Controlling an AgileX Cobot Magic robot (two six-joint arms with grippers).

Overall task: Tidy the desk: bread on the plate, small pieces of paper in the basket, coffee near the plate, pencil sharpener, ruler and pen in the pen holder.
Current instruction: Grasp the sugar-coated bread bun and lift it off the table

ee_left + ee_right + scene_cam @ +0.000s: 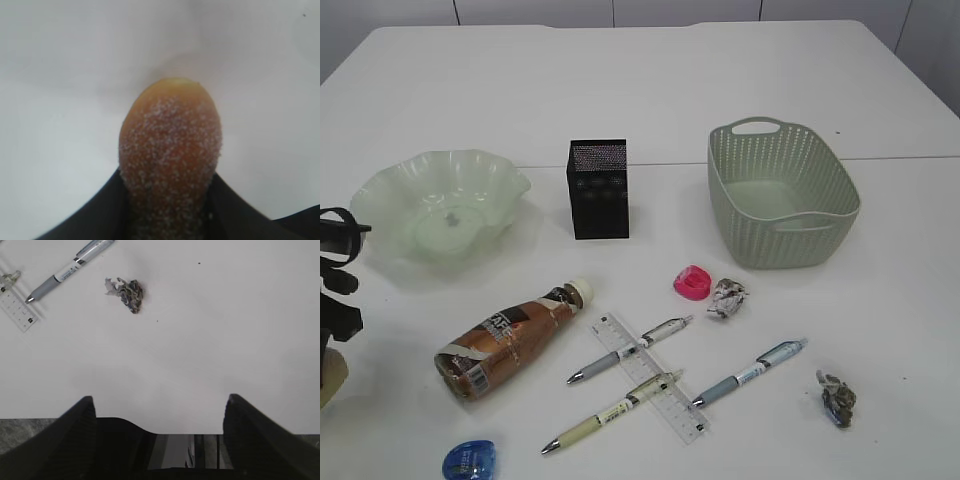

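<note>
On my feed, the bread (pixel 170 150) shows a rough, sugar-dusted crust, matt golden-brown, between smooth black plastic fingers (pixel 90 220). The table (pixel 620 90) looks smooth, matt white. I see a translucent, glossy pale-green plate (pixel 440 205) left of the holder (pixel 597 188), which is black perforated mesh, apparently metal. Right of the holder, the basket (pixel 782 195) is matt green plastic with a woven pattern. In front of the holder, the bottle (pixel 510 340) wears a shiny wrap, the ruler (pixel 650 377) is clear plastic, and crumpled paper (pixel 125 292) looks rough.
</note>
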